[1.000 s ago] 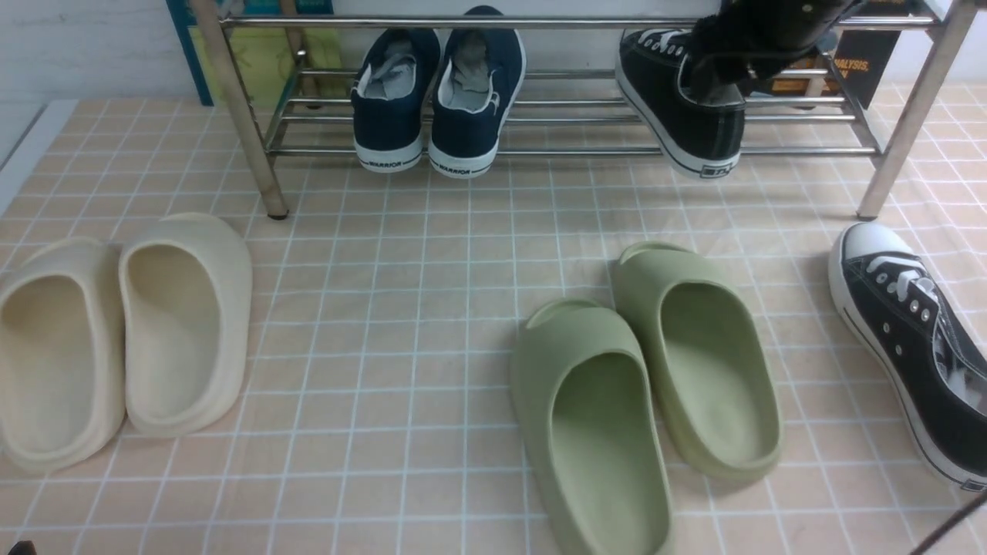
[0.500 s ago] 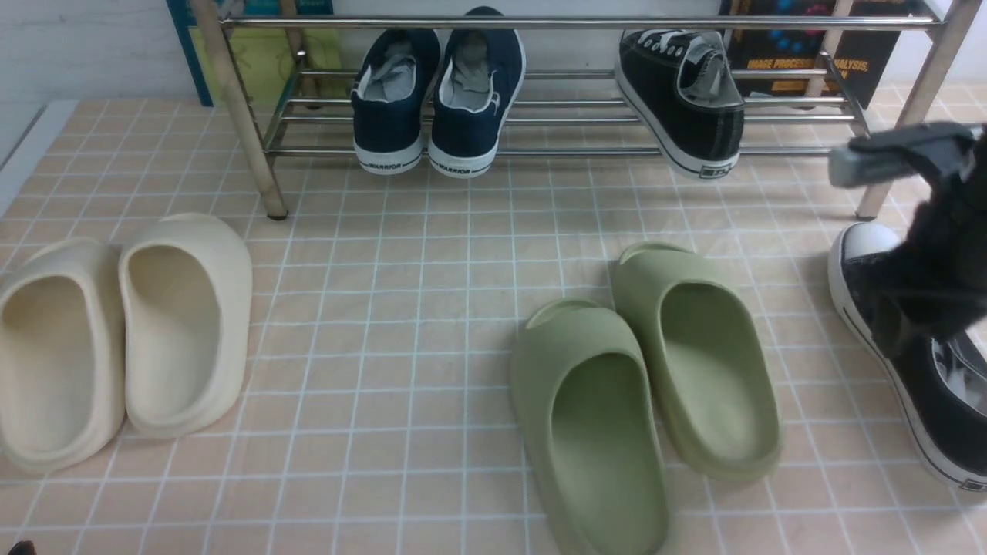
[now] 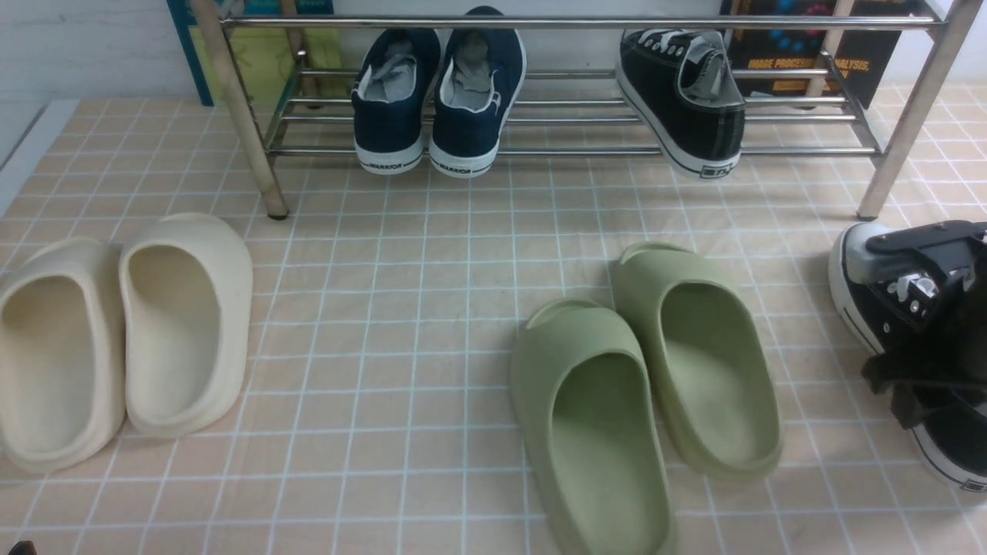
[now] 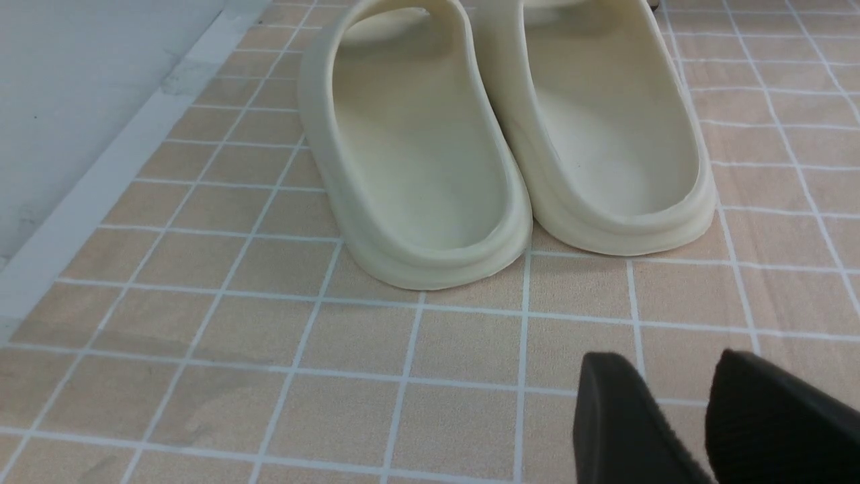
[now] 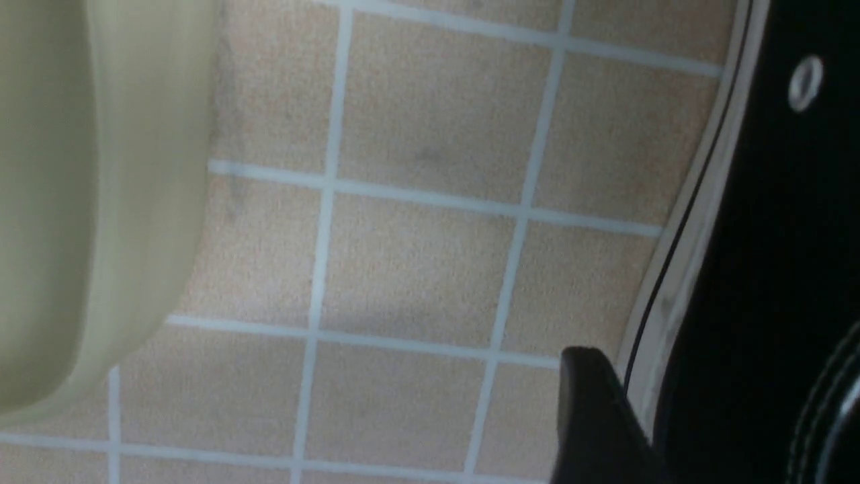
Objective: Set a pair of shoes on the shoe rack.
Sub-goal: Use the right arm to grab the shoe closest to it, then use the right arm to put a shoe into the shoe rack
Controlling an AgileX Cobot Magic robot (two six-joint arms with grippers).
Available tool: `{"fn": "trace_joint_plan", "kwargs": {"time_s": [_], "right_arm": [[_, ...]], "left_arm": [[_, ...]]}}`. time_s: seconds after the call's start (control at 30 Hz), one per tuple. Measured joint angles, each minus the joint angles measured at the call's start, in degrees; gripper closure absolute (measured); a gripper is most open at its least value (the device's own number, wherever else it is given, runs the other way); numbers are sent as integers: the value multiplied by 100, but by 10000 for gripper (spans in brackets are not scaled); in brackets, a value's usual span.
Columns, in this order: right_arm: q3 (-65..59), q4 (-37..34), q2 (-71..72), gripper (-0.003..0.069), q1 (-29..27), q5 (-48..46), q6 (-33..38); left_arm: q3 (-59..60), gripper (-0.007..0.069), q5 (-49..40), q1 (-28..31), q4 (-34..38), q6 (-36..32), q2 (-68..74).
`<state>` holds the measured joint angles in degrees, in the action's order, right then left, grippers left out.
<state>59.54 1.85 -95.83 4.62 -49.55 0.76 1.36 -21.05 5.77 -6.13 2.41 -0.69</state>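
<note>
R gripper [image 3: 902, 308] sits over black canvas white-toed sneaker [image 3: 948, 451], near right floor, prob. to lift it beside its mate [image 3: 686, 100] on far silver tube rack [image 3: 540, 23]; grip can't tell. L gripper [image 4: 665, 366] parted, empty.

The right tool's finger [image 5: 591, 417] stands just beside the black sneaker [image 5: 772, 235] on tiles.

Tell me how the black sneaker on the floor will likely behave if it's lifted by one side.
The black sneaker looks like soft canvas, so its side wall would probably flex under a pinch. Its white rubber sole should stay fairly stiff and weigh the bottom down, so it may tilt when held off-centre.
</note>
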Motion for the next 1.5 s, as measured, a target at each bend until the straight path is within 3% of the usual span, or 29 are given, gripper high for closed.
{"fn": "trace_joint_plan", "kwargs": {"time_s": [0.13, 0.17, 0.27, 0.57, 0.7, 1.23, 1.5], "right_arm": [[6, 81, 0, 520, 0, 56, 0], [11, 146, 8, 603, 0, 76, 0], [68, 167, 54, 664, 0, 57, -6], [1104, 52, 590, 664, 333, -915, 87], [1722, 22, 547, 664, 420, -903, 262], [4558, 605, -1603, 664, 431, -1070, 502], [5508, 828, -2511, 664, 431, -465, 903]], "left_arm": [[0, 388, 0, 0, 0, 0, 0], [0, 388, 0, 0, -5, 0, 0], [0, 388, -2, 0, -21, 0, 0], [0, 388, -2, 0, -27, 0, 0], [0, 388, -2, 0, -27, 0, 0], [0, 388, -2, 0, -27, 0, 0], [0, 387, -2, 0, -32, 0, 0]]}}
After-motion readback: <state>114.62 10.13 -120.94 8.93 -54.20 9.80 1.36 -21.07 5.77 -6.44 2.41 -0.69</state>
